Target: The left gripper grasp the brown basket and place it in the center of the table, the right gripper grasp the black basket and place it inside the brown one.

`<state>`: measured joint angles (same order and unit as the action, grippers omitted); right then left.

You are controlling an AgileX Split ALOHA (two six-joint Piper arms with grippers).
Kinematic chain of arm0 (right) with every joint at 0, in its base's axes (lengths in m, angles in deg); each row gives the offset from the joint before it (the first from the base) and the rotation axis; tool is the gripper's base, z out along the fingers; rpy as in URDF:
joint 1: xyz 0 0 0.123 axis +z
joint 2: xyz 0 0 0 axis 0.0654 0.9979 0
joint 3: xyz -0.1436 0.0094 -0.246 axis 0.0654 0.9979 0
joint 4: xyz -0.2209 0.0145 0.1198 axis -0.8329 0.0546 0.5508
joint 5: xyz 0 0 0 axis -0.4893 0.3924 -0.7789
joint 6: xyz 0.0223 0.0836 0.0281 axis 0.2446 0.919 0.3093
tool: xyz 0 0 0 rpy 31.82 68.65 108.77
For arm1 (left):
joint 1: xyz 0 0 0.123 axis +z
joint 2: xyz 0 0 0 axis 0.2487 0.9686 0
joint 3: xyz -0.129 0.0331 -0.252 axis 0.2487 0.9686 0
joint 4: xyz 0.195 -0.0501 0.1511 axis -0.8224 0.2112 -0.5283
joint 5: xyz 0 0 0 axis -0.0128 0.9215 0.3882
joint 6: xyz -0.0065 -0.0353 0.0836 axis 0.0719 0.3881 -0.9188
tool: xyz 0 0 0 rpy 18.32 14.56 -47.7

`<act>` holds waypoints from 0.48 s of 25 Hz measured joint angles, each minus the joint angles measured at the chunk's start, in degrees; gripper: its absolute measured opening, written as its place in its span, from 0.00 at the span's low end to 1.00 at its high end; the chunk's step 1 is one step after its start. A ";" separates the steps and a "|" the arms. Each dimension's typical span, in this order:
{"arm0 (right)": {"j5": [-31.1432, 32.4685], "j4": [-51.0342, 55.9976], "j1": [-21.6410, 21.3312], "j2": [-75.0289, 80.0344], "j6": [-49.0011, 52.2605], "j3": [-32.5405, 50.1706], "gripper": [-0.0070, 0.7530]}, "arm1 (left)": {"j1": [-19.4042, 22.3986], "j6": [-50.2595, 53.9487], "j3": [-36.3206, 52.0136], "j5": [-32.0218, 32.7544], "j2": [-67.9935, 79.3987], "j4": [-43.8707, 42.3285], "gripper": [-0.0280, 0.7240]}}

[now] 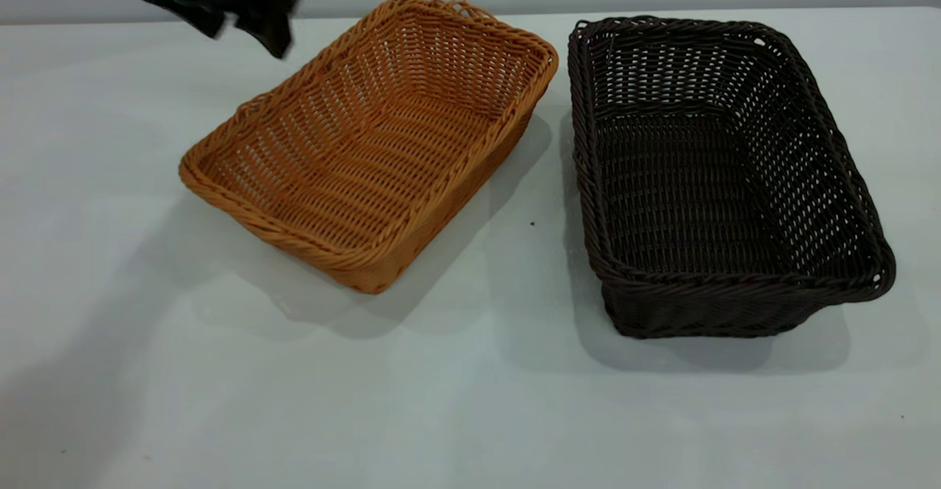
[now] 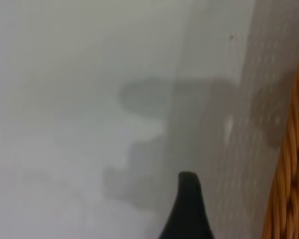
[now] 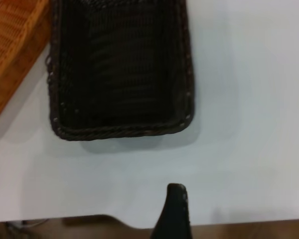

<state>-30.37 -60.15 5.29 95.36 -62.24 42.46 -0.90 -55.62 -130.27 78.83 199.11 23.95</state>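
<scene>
The brown basket (image 1: 367,143) stands on the table (image 1: 470,401), left of centre and turned at an angle. The black basket (image 1: 713,173) stands close beside it on the right, a narrow gap between them. My left gripper (image 1: 246,37) hovers open above the table at the far left, just off the brown basket's far left rim and holding nothing. In the left wrist view one finger (image 2: 188,204) shows beside the brown basket's wall (image 2: 289,189). My right gripper (image 3: 214,204) is open and empty, off the black basket's (image 3: 119,64) short end near the table edge.
The brown basket's corner (image 3: 15,45) shows next to the black one in the right wrist view. Bare table lies in front of both baskets and at the far right (image 1: 897,106). The table edge (image 3: 239,221) runs just by the right gripper.
</scene>
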 joint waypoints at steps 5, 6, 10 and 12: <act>-2.33 2.87 0.00 6.32 0.00 0.00 0.79 | -0.89 -0.06 -6.00 2.73 4.68 0.00 0.76; -2.72 3.35 0.00 7.29 0.00 0.00 0.79 | -0.89 -0.06 -6.67 2.86 5.32 0.00 0.76; -5.10 4.65 0.00 11.80 0.00 0.00 0.79 | -0.89 -0.06 -7.68 2.75 8.13 0.05 0.76; -6.25 5.33 0.00 14.60 0.00 0.00 0.79 | -0.94 -0.06 -7.68 2.64 9.62 0.05 0.76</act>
<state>-36.62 -54.82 5.29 109.96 -62.24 42.46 -1.84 -55.68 -137.95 81.47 208.73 24.00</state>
